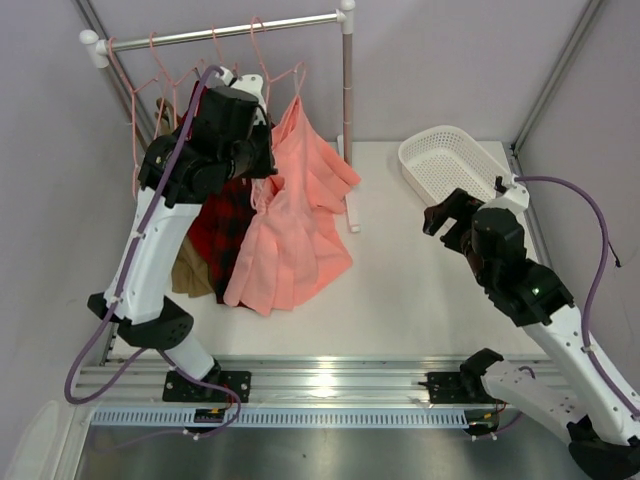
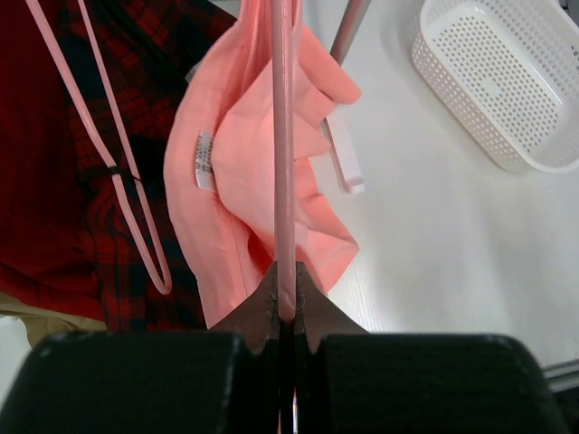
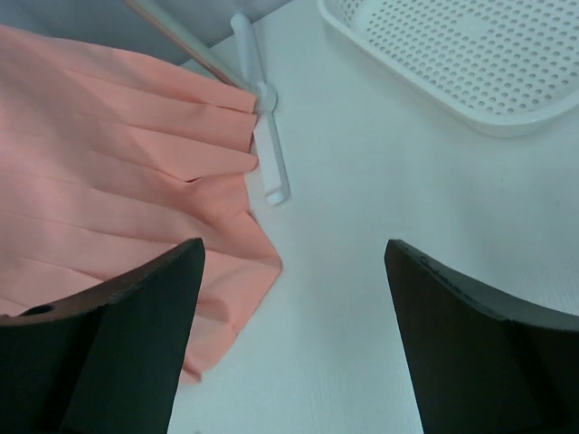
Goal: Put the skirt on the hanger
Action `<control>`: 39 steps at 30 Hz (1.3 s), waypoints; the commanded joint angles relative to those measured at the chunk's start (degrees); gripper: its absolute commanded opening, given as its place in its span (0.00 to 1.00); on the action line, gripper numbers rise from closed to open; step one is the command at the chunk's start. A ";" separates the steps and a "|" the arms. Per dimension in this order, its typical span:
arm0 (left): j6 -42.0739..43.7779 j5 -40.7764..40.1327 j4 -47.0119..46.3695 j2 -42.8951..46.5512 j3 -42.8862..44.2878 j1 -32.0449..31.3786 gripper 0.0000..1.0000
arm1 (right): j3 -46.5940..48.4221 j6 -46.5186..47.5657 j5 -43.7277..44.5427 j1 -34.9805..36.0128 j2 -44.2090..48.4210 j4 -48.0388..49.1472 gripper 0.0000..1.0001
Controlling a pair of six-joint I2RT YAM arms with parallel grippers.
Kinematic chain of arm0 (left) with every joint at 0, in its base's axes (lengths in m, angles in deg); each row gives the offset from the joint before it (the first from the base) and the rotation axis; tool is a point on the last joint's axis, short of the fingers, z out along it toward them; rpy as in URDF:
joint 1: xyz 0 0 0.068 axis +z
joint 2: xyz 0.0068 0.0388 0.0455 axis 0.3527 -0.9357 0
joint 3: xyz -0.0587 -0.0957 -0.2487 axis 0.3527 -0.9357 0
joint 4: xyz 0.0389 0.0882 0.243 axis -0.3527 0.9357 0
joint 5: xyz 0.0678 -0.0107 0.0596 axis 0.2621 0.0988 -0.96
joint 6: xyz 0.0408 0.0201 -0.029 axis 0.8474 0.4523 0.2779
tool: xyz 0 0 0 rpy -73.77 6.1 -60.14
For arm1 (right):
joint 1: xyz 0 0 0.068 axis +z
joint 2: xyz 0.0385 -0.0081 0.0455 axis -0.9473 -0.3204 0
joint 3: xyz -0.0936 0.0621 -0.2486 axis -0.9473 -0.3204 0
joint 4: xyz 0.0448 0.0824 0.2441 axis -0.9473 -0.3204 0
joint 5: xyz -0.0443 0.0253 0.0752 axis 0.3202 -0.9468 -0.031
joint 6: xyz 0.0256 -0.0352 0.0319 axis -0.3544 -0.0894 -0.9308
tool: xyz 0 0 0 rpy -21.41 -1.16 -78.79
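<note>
The skirt (image 1: 295, 225) hangs below the rail (image 1: 220, 33), its long axis running from the waist at the top down to its lower folds on the tabletop (image 1: 420, 290). The left tool (image 2: 286, 307) is clenched on the hanger (image 2: 283, 136), whose wire runs straight away from it. Part of the frame is hidden in cloth. The right tool (image 3: 294, 255) gapes wide and empty beside the hem.

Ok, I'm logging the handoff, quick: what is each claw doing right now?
Left claw: shut on the hanger, whose wire runs between its fingers.
Right claw: open, holding nothing.
</note>
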 commanded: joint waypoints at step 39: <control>7.64 -3.88 -24.90 -15.51 8.11 8.36 0.00 | -8.36 0.70 -26.97 -15.28 0.87 5.29 0.90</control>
